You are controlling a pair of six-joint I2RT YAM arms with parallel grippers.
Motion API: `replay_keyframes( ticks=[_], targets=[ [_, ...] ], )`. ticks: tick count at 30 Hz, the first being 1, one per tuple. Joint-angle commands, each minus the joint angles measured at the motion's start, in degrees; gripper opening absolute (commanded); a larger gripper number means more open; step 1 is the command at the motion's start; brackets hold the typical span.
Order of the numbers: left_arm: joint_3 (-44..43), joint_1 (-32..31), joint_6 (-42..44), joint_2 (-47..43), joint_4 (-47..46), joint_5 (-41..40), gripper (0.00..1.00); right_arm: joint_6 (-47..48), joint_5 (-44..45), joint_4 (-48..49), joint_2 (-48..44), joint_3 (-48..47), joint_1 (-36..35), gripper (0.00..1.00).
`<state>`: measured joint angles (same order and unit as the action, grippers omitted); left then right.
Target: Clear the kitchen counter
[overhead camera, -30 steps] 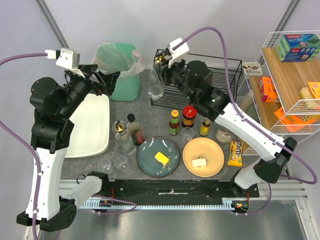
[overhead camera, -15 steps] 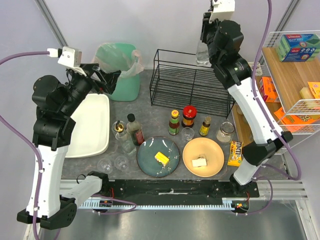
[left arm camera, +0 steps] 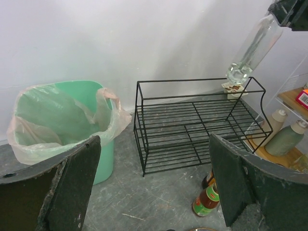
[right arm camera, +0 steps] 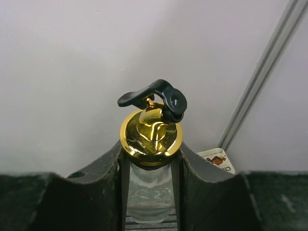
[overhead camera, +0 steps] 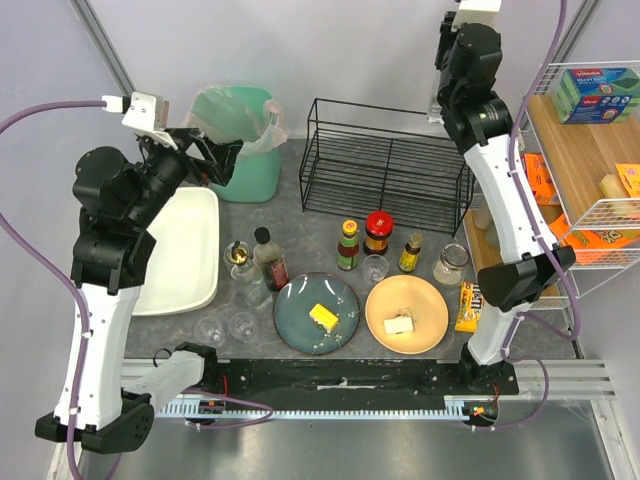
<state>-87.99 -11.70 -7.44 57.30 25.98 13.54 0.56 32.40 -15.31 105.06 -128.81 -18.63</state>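
Your right claw (right arm camera: 150, 166) is clamped on a clear glass bottle with gold pourer cap (right arm camera: 150, 137), tilted, high above the black wire rack (left arm camera: 192, 125); the bottle looks empty, hard to tell. Left claw (left arm camera: 154, 187) is wide open, holding nothing, near the green plastic bin (left arm camera: 62, 120). The dark grey mottled counter (overhead camera: 312, 245) lies below both arms.

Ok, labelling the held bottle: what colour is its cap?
Shiny gold cap with black lever, clearest in the right wrist view.

Between right jaws, bottle (right arm camera: 150, 192): clear glossy glass, polished gold metal cap (right arm camera: 151, 137), black plastic spout (right arm camera: 155, 95). Ahead of left jaws: black wire rack (left arm camera: 192, 125), matt mottled stone counter (left arm camera: 139, 202).
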Motion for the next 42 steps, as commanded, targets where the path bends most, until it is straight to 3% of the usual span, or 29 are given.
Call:
replay_keyframes(
  ticks=[1,12,38,40,42],
  targets=[
    [0.18,0.19,-0.64,0.53,-2.95,-0.88,0.98,-3.01,0.38,8.10,-2.14,0.05,3.07,0.00],
    [0.62,0.19,-0.12,1.59,-3.13,-1.24,0.98,-6.36,-2.78,8.37,-2.49,5.94,7.38,0.00],
    [1.15,0.10,-0.73,2.20,-3.39,-1.24,0.98,-9.34,-5.42,8.28,-4.59,17.80,10.11,0.00],
    [1.15,0.19,-0.73,2.12,-3.39,-0.97,0.98,-9.61,-5.60,8.37,-4.86,18.42,10.11,0.04],
    [1.06,0.19,-0.73,2.20,-3.39,-1.06,0.98,-9.87,-5.60,8.28,-5.30,19.12,10.11,0.19]
  ],
)
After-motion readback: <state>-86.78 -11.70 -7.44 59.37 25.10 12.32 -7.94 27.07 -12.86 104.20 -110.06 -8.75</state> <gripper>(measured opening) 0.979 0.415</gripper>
